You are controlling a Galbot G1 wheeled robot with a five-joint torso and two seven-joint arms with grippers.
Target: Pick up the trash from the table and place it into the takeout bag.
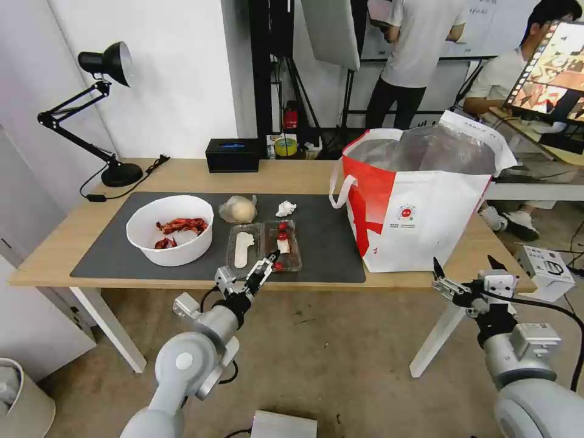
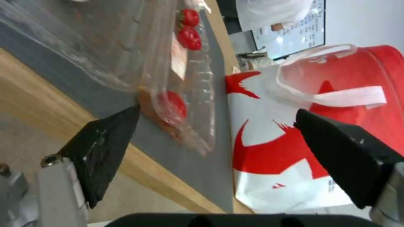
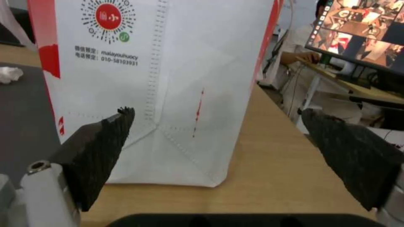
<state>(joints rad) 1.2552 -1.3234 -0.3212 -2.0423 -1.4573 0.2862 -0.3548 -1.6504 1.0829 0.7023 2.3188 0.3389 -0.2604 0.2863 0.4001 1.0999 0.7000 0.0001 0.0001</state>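
The long light-wood table (image 1: pixel 182 173) carries a dark grey mat (image 1: pixel 121 243) and, on its right part, the takeout bag (image 1: pixel 426 225), a big white tote with a red side panel, standing upright with its foil-lined mouth open and its near left corner on the mat. On the mat's left sits a white round bowl (image 1: pixel 146 240) holding red shells. Beside it toward the bag lies the clear hinged tray (image 1: pixel 265 244), opened flat near the mat's front edge, with red bits in its right half. Behind the tray rest a clear bag around a pale lump (image 1: pixel 238 209) and, just to its right, a small crumpled white tissue (image 1: pixel 285 208). The left hand (image 1: pixel 270 263) is at the tray's front edge, fingers spread wide, one finger (image 2: pixel 105 148) just beside the tray's near corner. The right hand (image 1: pixel 466 264) hangs wide open off the table's front edge, below the bag's right corner, holding nothing.
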